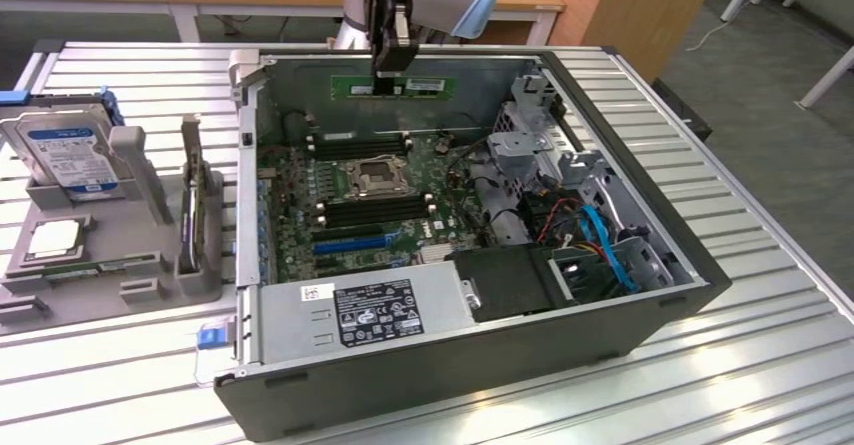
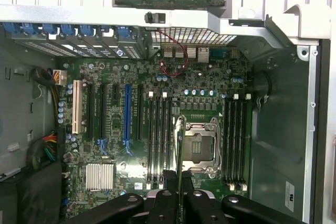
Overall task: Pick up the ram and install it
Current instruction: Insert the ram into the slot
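I am holding the long, thin green circuit-board ram stick (image 1: 430, 86) in the black two-finger gripper (image 1: 390, 87), whose jaws are clamping the stick's middle. In the exterior view the ram stick is hanging level over the inside of the open grey metal computer case (image 1: 467, 365), clear of the green motherboard (image 1: 287, 200). In the wrist view I am seeing it edge-on (image 2: 179, 145), running between the square silver processor socket (image 2: 202, 148) and a bank of black memory slots (image 2: 157, 135).
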